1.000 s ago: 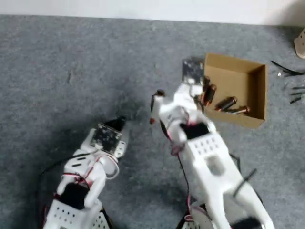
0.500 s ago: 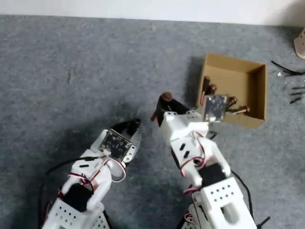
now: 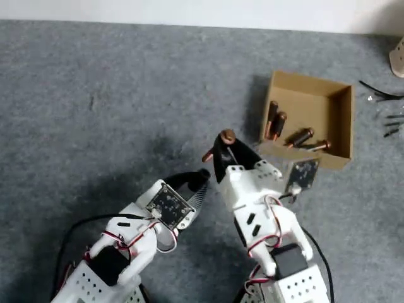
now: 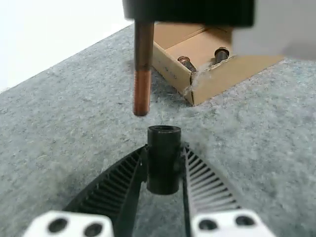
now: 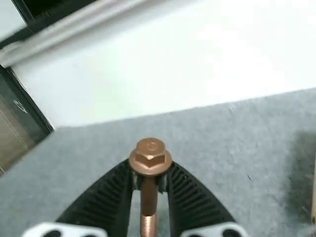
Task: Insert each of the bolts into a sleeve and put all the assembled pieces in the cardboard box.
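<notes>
Right gripper [image 5: 149, 175]: raised and turned, fingers clamped on bolt [image 4: 143, 69]. Left gripper [image 3: 202, 182]: advanced, fingers pinching sleeve [image 4: 163, 160] upright. Bolt tip now just above sleeve mouth; insertion imminent. Four assembled pieces [image 3: 300, 137] boxed.

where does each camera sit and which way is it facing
High view: fixed above, looking down at the table; shows left gripper, right gripper and box.
Left wrist view: on the left arm, looking past its gripper, shut on the sleeve, toward the box.
Right wrist view: on the right arm, looking past its gripper, shut on the bolt, toward a white wall.
Shared: high and left wrist views both show bolt and box.
</notes>
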You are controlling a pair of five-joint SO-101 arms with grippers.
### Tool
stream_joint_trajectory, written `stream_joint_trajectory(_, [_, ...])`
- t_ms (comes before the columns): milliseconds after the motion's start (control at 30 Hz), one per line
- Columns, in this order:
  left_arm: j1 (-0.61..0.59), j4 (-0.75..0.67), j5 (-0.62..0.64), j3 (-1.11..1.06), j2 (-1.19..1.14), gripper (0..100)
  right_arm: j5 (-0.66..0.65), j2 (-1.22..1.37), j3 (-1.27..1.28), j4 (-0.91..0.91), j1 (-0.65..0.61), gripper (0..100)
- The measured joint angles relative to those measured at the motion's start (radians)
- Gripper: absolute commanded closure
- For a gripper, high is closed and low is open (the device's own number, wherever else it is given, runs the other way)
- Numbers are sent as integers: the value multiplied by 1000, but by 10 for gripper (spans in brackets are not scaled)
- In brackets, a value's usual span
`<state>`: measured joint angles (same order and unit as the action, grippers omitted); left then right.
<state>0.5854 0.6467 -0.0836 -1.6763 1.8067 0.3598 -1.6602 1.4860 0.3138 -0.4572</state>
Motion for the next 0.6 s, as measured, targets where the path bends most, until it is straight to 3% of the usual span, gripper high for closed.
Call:
stream_joint_trajectory(267, [-8, -2, 0, 0, 0, 993, 3, -104, 2, 63, 0, 994])
stream_joint_trajectory(600, [-123, -40, 0, 0, 0, 993, 11, -110, 2, 149, -23, 994])
